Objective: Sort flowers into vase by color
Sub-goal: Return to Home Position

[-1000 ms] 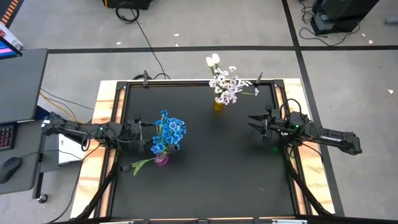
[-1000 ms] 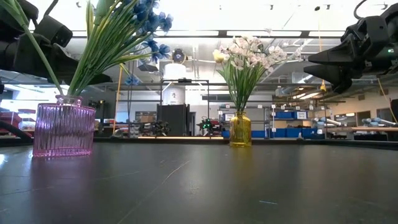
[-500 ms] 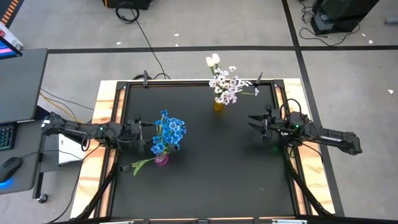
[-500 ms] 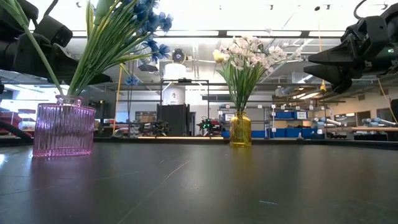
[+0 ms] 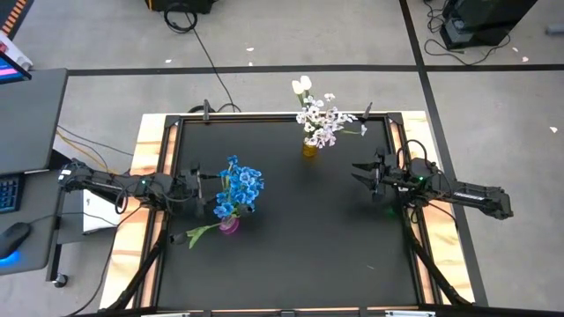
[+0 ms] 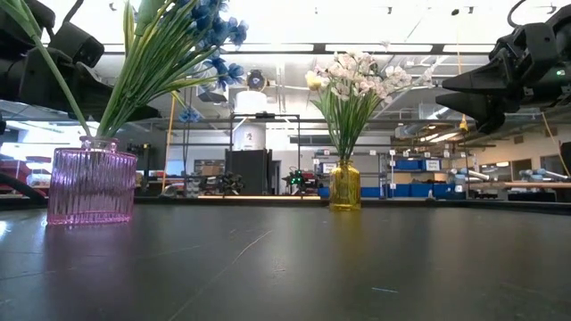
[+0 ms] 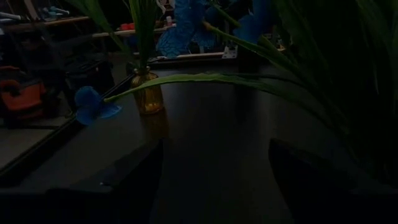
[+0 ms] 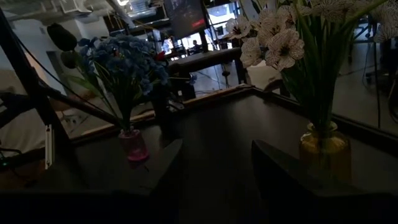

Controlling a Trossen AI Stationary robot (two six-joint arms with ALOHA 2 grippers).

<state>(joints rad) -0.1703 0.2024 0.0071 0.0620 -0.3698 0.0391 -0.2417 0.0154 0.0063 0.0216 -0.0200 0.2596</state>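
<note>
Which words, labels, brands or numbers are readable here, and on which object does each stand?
None can be read.
The ribbed violet glass vase and the yellow glass vase carry no label.
The dark screen in the right wrist view shows red marks too blurred to read.

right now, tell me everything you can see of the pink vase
The pink vase is short, wide and see-through, with vertical ribs, glass by its look. It stands upright on the black table, on the left arm's side, nearer the front than the yellow vase. It holds the blue flowers, whose green stems fan out of its mouth; one stem leans far out sideways. The left tool hangs open beside and above it, apart from the glass.
</note>
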